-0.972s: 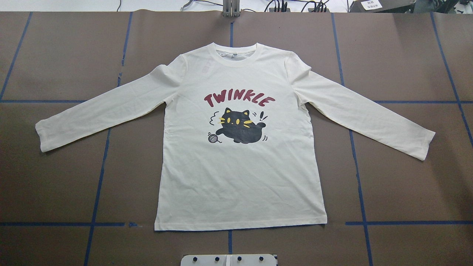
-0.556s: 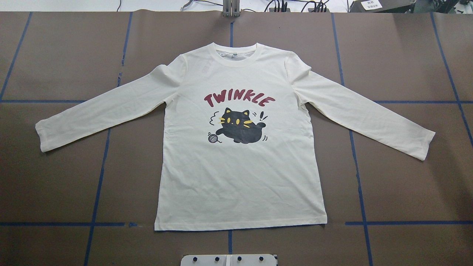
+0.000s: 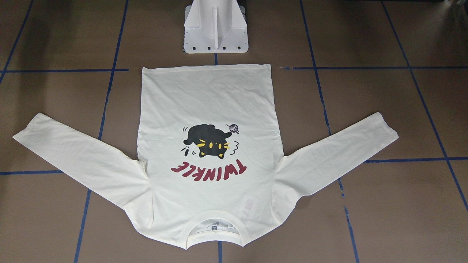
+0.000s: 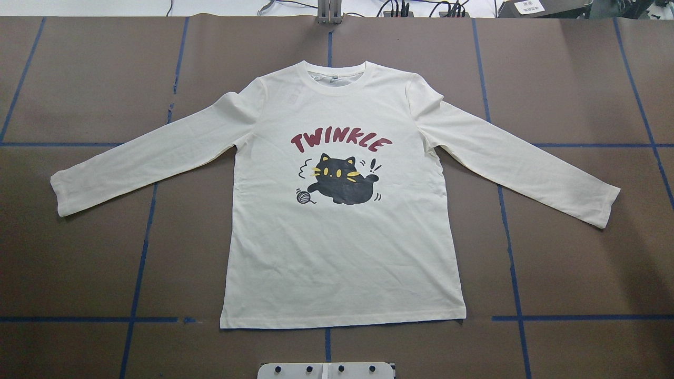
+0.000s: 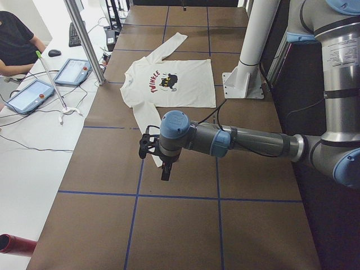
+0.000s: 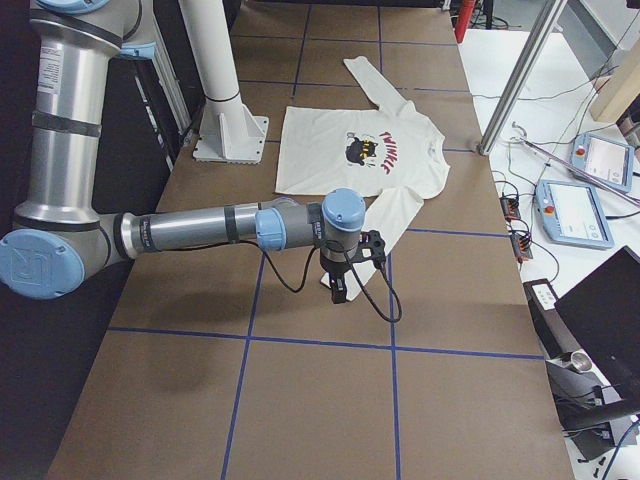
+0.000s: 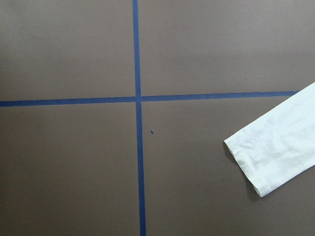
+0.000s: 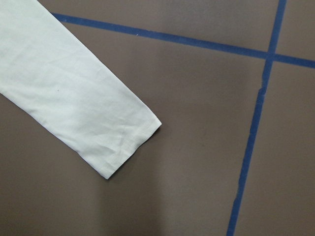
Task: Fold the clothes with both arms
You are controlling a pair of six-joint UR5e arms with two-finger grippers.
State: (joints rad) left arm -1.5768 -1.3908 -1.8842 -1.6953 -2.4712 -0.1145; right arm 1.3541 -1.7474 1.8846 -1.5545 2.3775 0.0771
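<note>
T-shirt (image 4: 342, 252) is lying flat, print up, on the counter (image 4: 79, 263), sleeves (image 4: 158, 152) spreading outward. Left gripper (image 5: 166, 171) and right gripper (image 6: 338, 290) are hovering near the cuffs (image 7: 268, 157), clear of fabric; fingers open or closed: cannot tell

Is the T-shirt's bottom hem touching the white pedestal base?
Apart. The exterior front-facing view shows a strip of bare brown table between the T-shirt's hem and the white pedestal base.
</note>
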